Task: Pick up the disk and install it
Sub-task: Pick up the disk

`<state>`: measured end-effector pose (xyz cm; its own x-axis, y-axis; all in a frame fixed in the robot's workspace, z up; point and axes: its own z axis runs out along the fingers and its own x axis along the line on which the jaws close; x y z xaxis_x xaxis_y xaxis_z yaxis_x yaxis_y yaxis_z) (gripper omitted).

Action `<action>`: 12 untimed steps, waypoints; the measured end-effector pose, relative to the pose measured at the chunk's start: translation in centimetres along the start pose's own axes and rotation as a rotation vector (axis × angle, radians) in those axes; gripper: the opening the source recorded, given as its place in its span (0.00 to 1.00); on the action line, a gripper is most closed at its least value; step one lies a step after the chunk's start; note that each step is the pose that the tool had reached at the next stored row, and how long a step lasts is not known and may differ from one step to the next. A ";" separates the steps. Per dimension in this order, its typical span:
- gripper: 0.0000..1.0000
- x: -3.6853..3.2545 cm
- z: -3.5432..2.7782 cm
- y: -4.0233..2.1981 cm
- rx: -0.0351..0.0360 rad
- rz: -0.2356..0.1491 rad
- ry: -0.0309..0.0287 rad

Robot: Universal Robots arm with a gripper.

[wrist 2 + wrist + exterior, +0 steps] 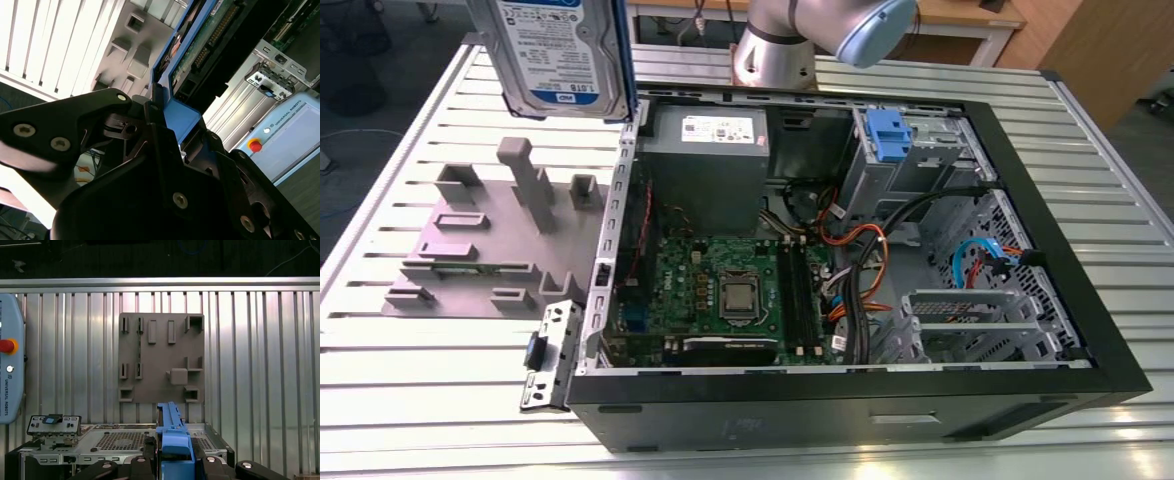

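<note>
Slatted aluminium tabletop [400,350] underneath, carrying an open black computer case [854,425] laid on its side. Inside the case: green motherboard [707,270] on its floor, grey power supply box [707,140] at the far end, blue plastic bracket [887,135] of the drive cage beside that box toward the exterior view's right, orange and black cables [854,250] strung between bracket and motherboard. Just outside the case, on the exterior view's left, a grey fixture plate [480,250] with upright pegs and pockets, lying flat on the tabletop. Above that plate and close by the case's far corner, the disk [560,55], held upright and well clear of the tabletop, white-and-blue label turned toward the exterior camera. Closed on the disk, the hand [175,462], seen in both wrist views: black fingers [202,465] pressed against either side of the blue carrier rail [172,425], rail edge jutting out past them. In the second wrist view, green circuit-board face of the disk showing beyond the rail. Beyond the case's far end, silver base of the arm [774,55] with a pale blue cap. Near the case on the tabletop, pale pendant [10,370] with a red button.
</note>
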<state>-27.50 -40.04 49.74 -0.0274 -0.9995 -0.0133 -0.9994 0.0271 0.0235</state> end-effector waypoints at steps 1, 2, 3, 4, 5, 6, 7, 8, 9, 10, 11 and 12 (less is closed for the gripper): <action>0.36 0.00 0.00 -0.10 0.0000 0.000 0.0000; 0.36 -0.01 0.00 -0.21 0.0000 0.000 0.0000; 0.36 -0.01 -0.01 -0.32 0.0000 0.000 0.0000; 0.36 -0.01 -0.01 -0.43 0.0000 0.000 0.0000; 0.36 -0.02 -0.01 -0.54 0.0001 0.000 -0.0001; 0.36 -0.02 -0.01 -0.65 0.0000 0.000 0.0000; 0.36 -0.02 -0.01 -0.76 0.0001 0.000 0.0000; 0.36 -0.02 -0.01 -0.86 0.0000 0.000 0.0000; 0.36 -0.03 -0.02 -0.96 0.0000 0.000 -0.0001; 0.36 -0.03 -0.02 -1.06 0.0001 0.000 -0.0001; 0.36 -0.03 -0.02 -1.16 0.0000 0.000 0.0000; 0.36 -0.04 -0.02 -1.25 0.0000 0.000 0.0000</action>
<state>-26.25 -40.04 49.73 -0.0274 -0.9995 -0.0133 -0.9994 0.0271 0.0235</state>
